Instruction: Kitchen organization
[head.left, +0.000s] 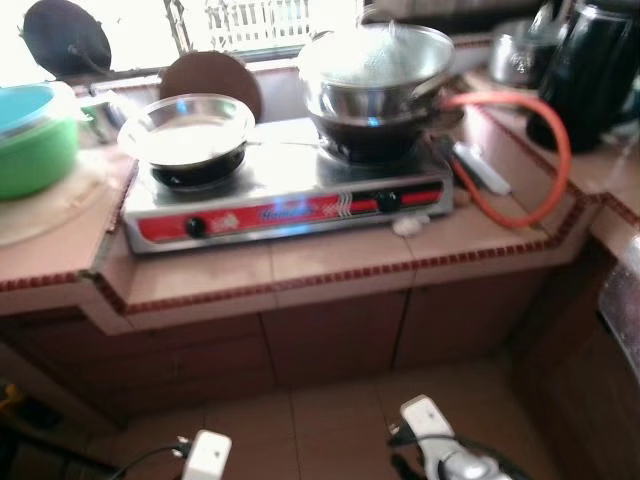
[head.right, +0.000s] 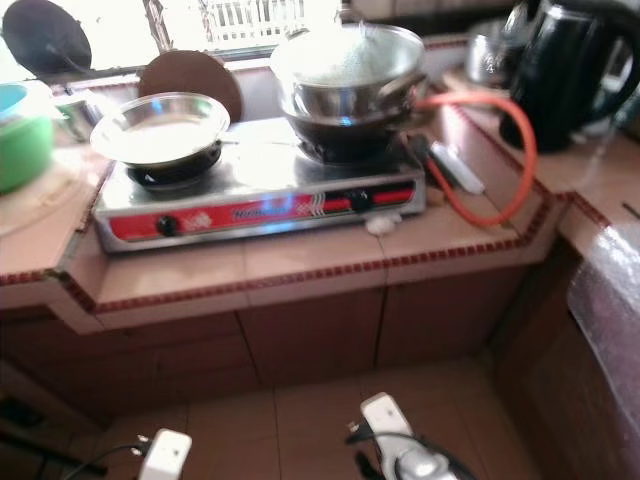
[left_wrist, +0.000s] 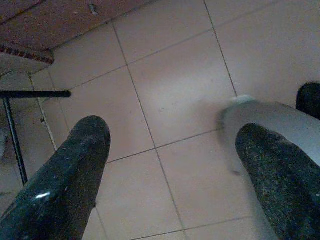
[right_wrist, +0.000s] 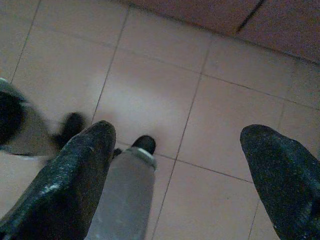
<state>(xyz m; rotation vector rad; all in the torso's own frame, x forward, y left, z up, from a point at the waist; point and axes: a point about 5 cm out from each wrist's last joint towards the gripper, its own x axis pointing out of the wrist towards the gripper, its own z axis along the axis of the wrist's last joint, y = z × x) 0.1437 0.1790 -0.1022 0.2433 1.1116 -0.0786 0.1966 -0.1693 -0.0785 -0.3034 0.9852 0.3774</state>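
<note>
A two-burner gas stove (head.left: 290, 195) is sitting on the tiled counter (head.left: 330, 265), carrying a steel bowl (head.left: 187, 128) and stacked pots (head.left: 378, 85). The left gripper (left_wrist: 170, 150) and right gripper (right_wrist: 175, 150) are hanging over the floor tiles (left_wrist: 175, 75), fingers spread apart, gripping nothing.

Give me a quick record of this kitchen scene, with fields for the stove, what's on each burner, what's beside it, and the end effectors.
stove: two-burner gas stove on the tiled counter, red front panel, two knobs
left burner: shallow steel pan
right burner: stacked steel pots
gas line: orange hose looping on the counter to the stove's right
left of stove: green bowl
far right: black kettle
left end effector: open, low, over the floor tiles
right end effector: open, low, over the floor tiles
</note>
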